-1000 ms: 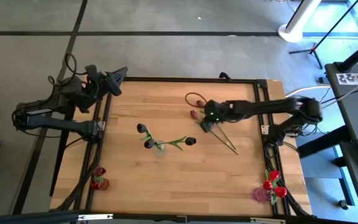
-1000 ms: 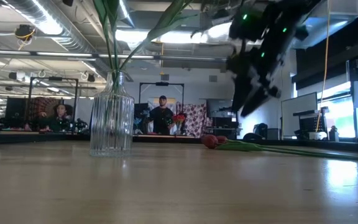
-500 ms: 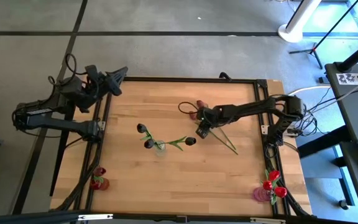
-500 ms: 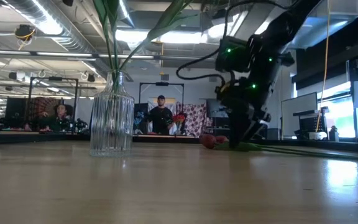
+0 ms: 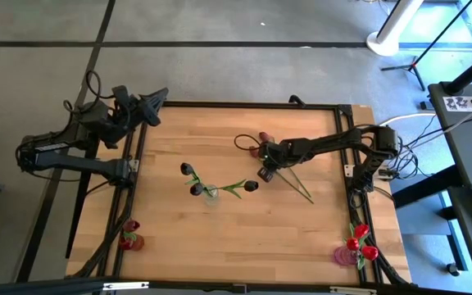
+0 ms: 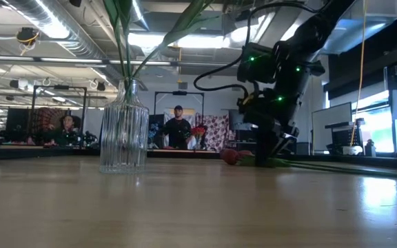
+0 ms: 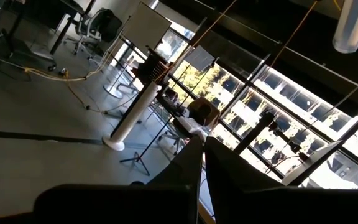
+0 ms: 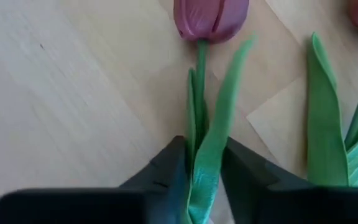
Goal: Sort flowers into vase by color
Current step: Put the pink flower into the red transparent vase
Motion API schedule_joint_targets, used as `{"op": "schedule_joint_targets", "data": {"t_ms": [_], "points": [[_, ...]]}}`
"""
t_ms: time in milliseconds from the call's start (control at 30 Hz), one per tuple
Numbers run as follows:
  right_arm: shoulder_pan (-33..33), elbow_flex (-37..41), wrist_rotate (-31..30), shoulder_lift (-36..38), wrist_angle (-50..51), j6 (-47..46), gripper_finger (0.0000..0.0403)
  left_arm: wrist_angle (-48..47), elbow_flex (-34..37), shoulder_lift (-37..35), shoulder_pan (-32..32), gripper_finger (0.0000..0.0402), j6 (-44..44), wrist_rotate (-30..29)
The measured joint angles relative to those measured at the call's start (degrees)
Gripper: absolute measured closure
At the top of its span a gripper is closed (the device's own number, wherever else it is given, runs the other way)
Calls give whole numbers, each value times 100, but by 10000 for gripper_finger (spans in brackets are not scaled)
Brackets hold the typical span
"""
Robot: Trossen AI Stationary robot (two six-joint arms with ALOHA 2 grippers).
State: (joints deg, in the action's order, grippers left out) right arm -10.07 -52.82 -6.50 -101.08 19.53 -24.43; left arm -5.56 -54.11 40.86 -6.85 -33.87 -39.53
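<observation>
Right of table centre, the right gripper is down at the wood, fingers pinched on the stem and leaf of a mauve-pink tulip lying flat. Glass vase with dark tulips stands mid-table. Left gripper parked off the far left corner, fingers nearly together.

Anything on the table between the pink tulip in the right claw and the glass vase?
Nothing visible. The right claw is down on the mauve tulip's stem, fingers on both sides. Bare wood lies between it and the vase, which holds three dark tulips. The left claw waits off the table's far-left corner.
</observation>
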Motion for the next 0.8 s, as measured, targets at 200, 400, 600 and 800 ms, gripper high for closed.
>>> {"op": "schedule_joint_targets", "data": {"t_ms": [200, 400, 600, 800], "points": [[-9, -37, 5, 20, -55, -28, 392, 0, 0, 0, 0, 384, 0, 0], [-9, -852, -10, 360, 419, 205, 390, 0, 0, 0, 0, 384, 0, 0], [-2, -2074, -300, 949, 917, 440, 392, 258, -2, 2, 0, 384, -2, 1], [153, -3155, -335, 1349, 647, 1026, 398, 274, -7, -4, 0, 384, -120, -31]]}}
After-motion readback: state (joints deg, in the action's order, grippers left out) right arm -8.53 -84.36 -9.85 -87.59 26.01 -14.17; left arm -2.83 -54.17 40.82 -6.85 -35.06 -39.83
